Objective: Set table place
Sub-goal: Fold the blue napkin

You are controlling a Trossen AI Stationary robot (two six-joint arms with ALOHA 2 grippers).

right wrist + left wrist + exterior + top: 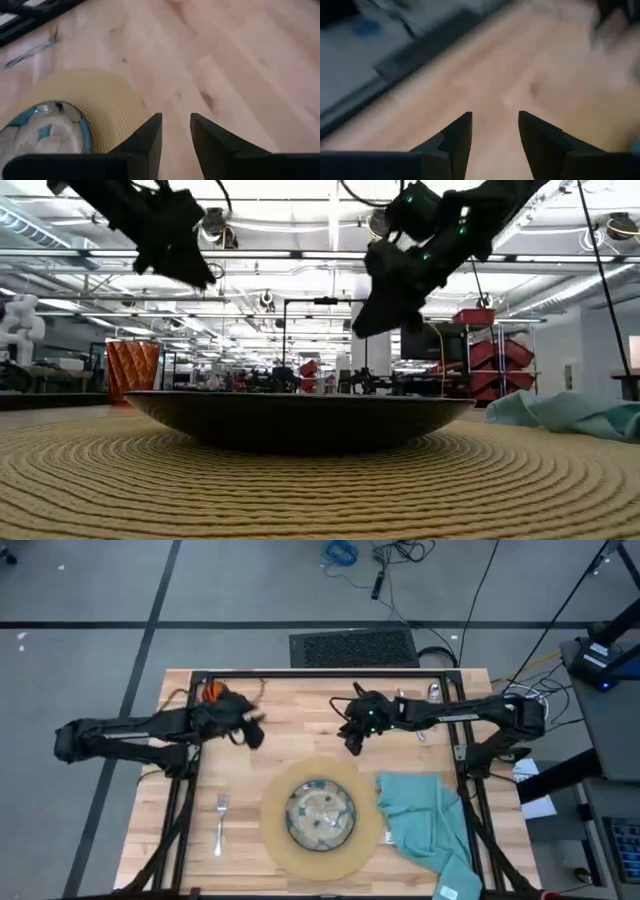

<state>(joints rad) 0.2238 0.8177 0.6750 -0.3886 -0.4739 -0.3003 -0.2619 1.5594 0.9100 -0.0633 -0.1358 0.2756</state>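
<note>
The round tan mat (275, 840) lies at the table's (300, 710) near middle, and the speckled plate (320, 812) sits on it. The teal napkin (425, 820) lies crumpled to the mat's right. The fork (221, 823) lies flat to its left. The orange cup (213, 692) stands at the far left corner. My left gripper (255, 735) hangs open above bare wood near the cup, with nothing between its fingers (495, 122). My right gripper (352, 740) hangs open above bare wood beyond the mat (100, 100), also with nothing between its fingers (176, 125).
Small silver things (433, 692) lie near the far right, under my right arm. A black frame runs along the table's far edge and down both sides. Bare wood shows between the two grippers and beyond the mat.
</note>
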